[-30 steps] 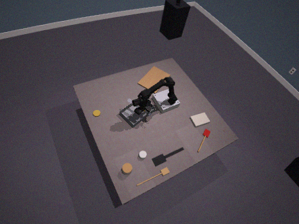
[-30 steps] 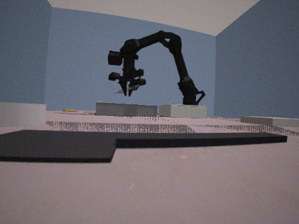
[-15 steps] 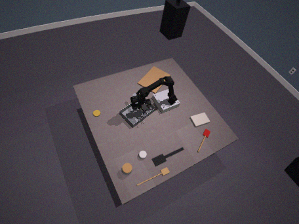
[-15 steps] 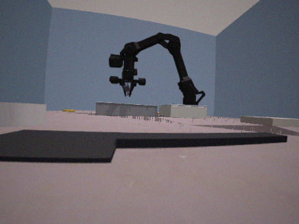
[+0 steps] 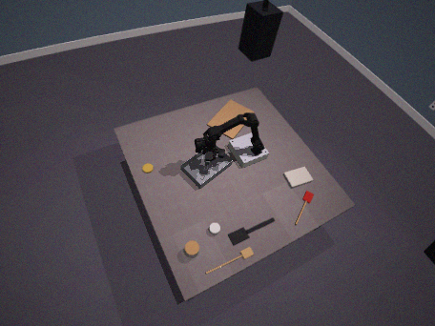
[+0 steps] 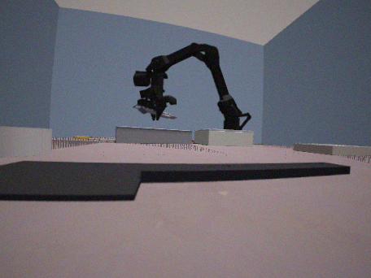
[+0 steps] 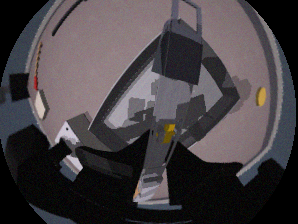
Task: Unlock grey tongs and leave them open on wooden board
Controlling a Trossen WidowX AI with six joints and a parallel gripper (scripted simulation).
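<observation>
Top view: arm covers part of the roasting tin [image 5: 208,174] and a corner of the wooden board [image 5: 228,115]; tongs too small to pick out there. Exterior: tongs [image 6: 151,110] half hidden in the gripper [image 6: 155,106], lock near the hinge unreadable. Wrist: tong tips lost in blur, lower frame black

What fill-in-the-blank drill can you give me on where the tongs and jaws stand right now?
1. The gripper has its jaws shut on the grey ____.
2. The tongs hang in the air above the roasting ____.
3. The wooden board lies beside the arm's ____.
4. The red-headed tool lies ____ on the table.

Missing words: tongs; tin; base; flat
</observation>
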